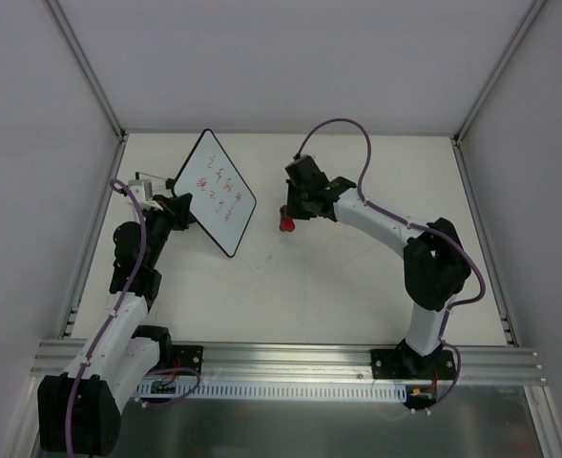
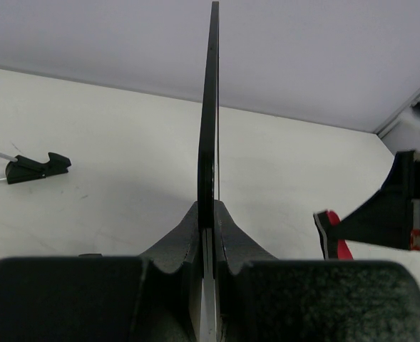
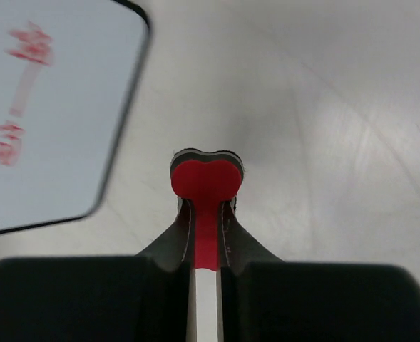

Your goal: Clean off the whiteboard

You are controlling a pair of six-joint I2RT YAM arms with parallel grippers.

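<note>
The whiteboard (image 1: 216,192), white with a thin black frame and red writing, is held tilted above the table at the left. My left gripper (image 1: 179,212) is shut on its left edge; in the left wrist view the board (image 2: 210,121) shows edge-on between the fingers. My right gripper (image 1: 293,212) is shut on the red bone-shaped eraser (image 1: 285,223), right of the board and apart from it. In the right wrist view the eraser (image 3: 206,182) sticks out past the fingertips, and the board's corner with red marks (image 3: 45,107) lies at the upper left.
A black stand foot on a thin rod (image 2: 35,168) lies on the table left of the board; it also shows in the top view (image 1: 150,181). Grey walls enclose the table on three sides. The right arm (image 2: 402,206) shows at the right in the left wrist view.
</note>
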